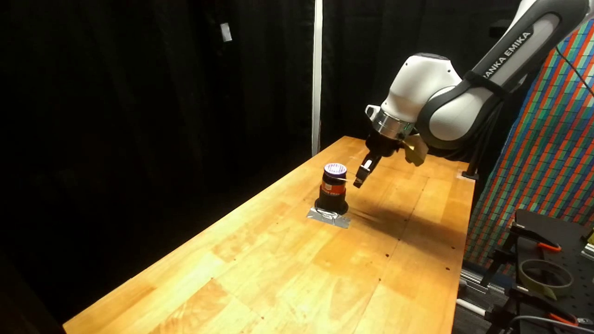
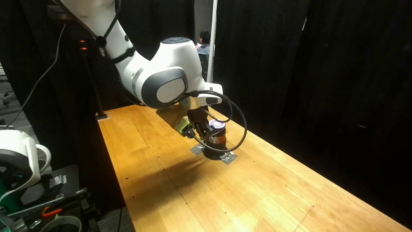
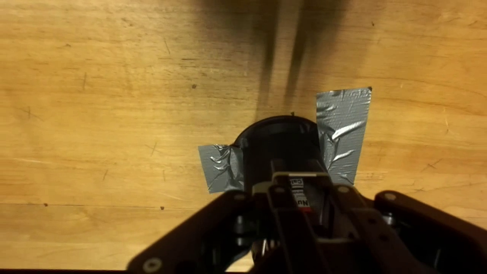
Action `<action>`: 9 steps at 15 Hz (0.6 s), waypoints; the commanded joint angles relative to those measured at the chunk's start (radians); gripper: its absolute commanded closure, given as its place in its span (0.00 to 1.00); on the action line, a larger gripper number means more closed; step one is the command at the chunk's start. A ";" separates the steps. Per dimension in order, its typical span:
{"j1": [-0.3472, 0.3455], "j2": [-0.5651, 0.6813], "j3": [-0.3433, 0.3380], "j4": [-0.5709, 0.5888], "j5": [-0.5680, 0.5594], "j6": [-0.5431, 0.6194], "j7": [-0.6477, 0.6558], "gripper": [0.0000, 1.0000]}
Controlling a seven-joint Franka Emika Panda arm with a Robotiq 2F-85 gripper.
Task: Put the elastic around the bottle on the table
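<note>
The bottle (image 1: 333,188) stands upright on the wooden table (image 1: 278,278), with an orange label, a dark lower body and a pale patterned top. It also shows in an exterior view (image 2: 217,139), partly behind a cable. My gripper (image 1: 358,183) points down at an angle beside the bottle's upper part. In the wrist view the fingertips (image 3: 297,167) are a little apart, and the bottle (image 3: 281,146) shows behind and between them. The elastic (image 3: 302,174) spans across the fingers as a pale band. A thin light line of elastic (image 1: 345,179) runs from the fingertips to the bottle's upper part; its far side is hidden.
Silver tape strips (image 3: 342,129) hold the bottle's base to the table on both sides. A black cable (image 2: 243,122) loops out from the wrist near the bottle. A cart with a tape roll (image 1: 545,278) stands beside the table. Black curtains surround the area.
</note>
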 commanded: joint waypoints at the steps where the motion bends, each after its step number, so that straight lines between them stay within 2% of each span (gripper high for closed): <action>1: 0.021 -0.097 -0.023 -0.145 -0.030 0.134 0.005 0.80; 6: 0.070 -0.133 -0.080 -0.246 -0.060 0.297 0.011 0.80; 9: 0.121 -0.132 -0.133 -0.296 -0.036 0.412 -0.009 0.79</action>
